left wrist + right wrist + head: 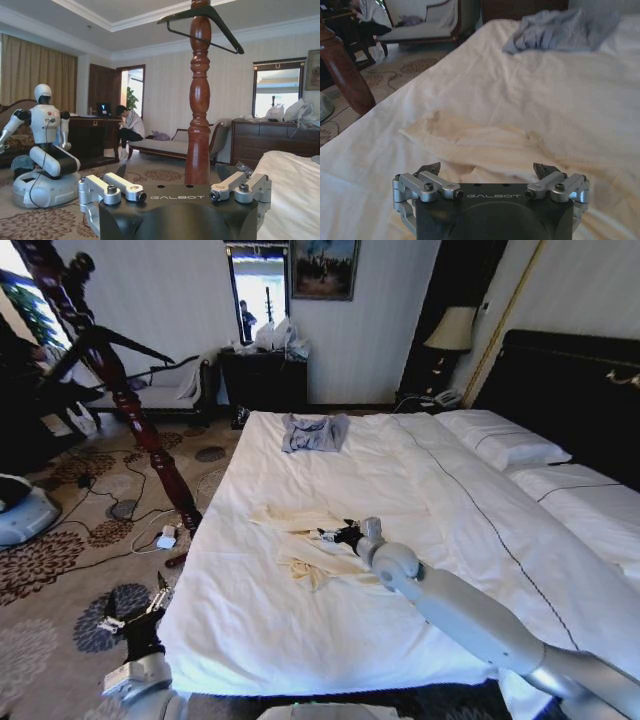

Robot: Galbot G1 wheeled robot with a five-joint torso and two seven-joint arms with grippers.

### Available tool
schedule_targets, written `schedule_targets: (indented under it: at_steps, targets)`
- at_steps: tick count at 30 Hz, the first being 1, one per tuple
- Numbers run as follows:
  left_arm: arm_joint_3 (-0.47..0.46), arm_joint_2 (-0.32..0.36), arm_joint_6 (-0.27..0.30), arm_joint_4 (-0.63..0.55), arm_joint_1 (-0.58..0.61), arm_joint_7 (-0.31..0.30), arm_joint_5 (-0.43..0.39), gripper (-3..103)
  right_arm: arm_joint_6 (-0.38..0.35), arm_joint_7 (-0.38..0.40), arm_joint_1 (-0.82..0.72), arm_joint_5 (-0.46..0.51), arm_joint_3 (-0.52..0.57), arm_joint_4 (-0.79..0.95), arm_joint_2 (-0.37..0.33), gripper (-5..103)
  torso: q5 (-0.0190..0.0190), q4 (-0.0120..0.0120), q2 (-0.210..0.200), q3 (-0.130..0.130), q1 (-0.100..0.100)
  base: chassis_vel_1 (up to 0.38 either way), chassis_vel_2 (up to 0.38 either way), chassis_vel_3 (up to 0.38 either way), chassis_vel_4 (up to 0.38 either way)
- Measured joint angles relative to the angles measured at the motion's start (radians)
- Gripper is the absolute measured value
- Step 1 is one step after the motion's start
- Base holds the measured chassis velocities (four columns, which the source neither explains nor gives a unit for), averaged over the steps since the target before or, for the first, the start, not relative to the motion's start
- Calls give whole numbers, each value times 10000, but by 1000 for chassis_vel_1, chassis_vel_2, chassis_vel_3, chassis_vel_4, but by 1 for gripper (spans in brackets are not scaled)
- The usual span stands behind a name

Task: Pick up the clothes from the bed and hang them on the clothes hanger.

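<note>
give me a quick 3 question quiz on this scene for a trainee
1. True or false: the right gripper is open over the cream shirt.
2. Where is the hanger? A) on the bed B) atop the wooden post C) in the left gripper
3. What lies near the far end of the bed?

Key:
1. True.
2. B; the left gripper is low beside the bed.
3. A grey-blue garment.

The clothes (305, 545), a cream long-sleeved garment of thin fabric, lie crumpled and flat on the bed (300, 630), near its left edge. The bed carries a white duvet. The clothes hanger (220, 30), thin and black, hangs atop a wooden post.
</note>
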Motion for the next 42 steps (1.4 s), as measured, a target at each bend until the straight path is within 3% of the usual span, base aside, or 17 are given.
schedule_targets:
  at_steps: [3, 6, 13, 15, 19, 20, 23, 24, 29, 30, 33, 34, 39, 40, 42]
  targets:
    - [23, 0, 3, 40, -38, -9, -2, 100, -68, 26, -46, -324, 3, -30, -29, 100, 1, 2, 0, 0, 0, 0, 0, 0, 0]
    - [117, 0, 5, 72, -27, -9, 3, 100, -117, -267, -256, -2197, -238, -408, -188, 100, 3, -3, 0, 0, 0, 0, 0, 0, 0]
    - [77, 5, -2, 115, -10, -20, -7, 100, -215, -266, -311, -2899, -532, -860, 107, 96, 3, 3, 0, 0, 0, 0, 0, 0, 0]
    - [19, 50, -6, 115, 22, -27, -52, 100, -278, -198, -167, -2967, -656, -1146, 255, 87, 2, 3, 0, 0, 0, 0, 0, 0, 0]
    - [-116, 102, -6, 115, 21, -30, -180, 100, -343, -110, -24, -2964, -789, -1334, 362, 82, 2, 3, 0, 0, 0, 0, 0, 0, 0]
    - [-144, 117, -6, 115, 21, -31, -204, 100, -373, -74, -1, -2956, -809, -1362, 385, 71, 2, 3, 0, 0, 0, 0, 0, 0, 0]
    - [-219, 151, -6, 126, 15, -32, -283, 100, -493, 46, 53, -2920, -862, -1432, 432, 71, 2, 1, 0, 0, 0, 0, 0, 0, 0]
    - [-253, 171, -6, 137, 11, -33, -325, 100, -561, 135, 97, -2891, -901, -1482, 455, 60, 2, 2, 0, 0, 0, 0, 0, 0, 0]
    - [-289, 197, -10, 187, -10, -33, -390, 100, -709, 263, 174, -2786, -959, -1585, 508, 56, 3, 2, 1, 0, 0, 0, 0, 0, 0]
    - [-294, 200, -19, 230, -28, -33, -396, 100, -744, 283, 194, -2767, -975, -1627, 529, 50, 2, 1, 1, 0, 0, 0, 0, 0, 0]
    - [-296, 200, -32, 269, -49, -34, -402, 100, -760, 283, 209, -2769, -983, -1669, 543, 45, 2, 2, 2, 0, 0, 0, 0, 0, 0]
    - [-295, 201, -39, 294, -71, -35, -406, 100, -764, 283, 213, -2789, -986, -1690, 540, 35, 3, 2, 1, 0, 0, 0, 0, 0, 0]
    - [-296, 207, -46, 350, -114, -50, -409, 100, -749, 267, 221, -2887, -982, -1754, 504, 24, 2, 2, 1, 0, 0, 0, 0, 0, 0]
    - [-296, 207, -47, 363, -134, -57, -411, 100, -714, 237, 225, -2929, -974, -1797, 484, 13, 3, 2, 1, 1, 0, 0, 0, 0, 0]
    - [-296, 206, -47, 365, -149, -63, -415, 100, -677, 191, 226, -2966, -968, -1816, 465, 8, 3, 2, 1, 0, 0, 0, 0, 0, 0]
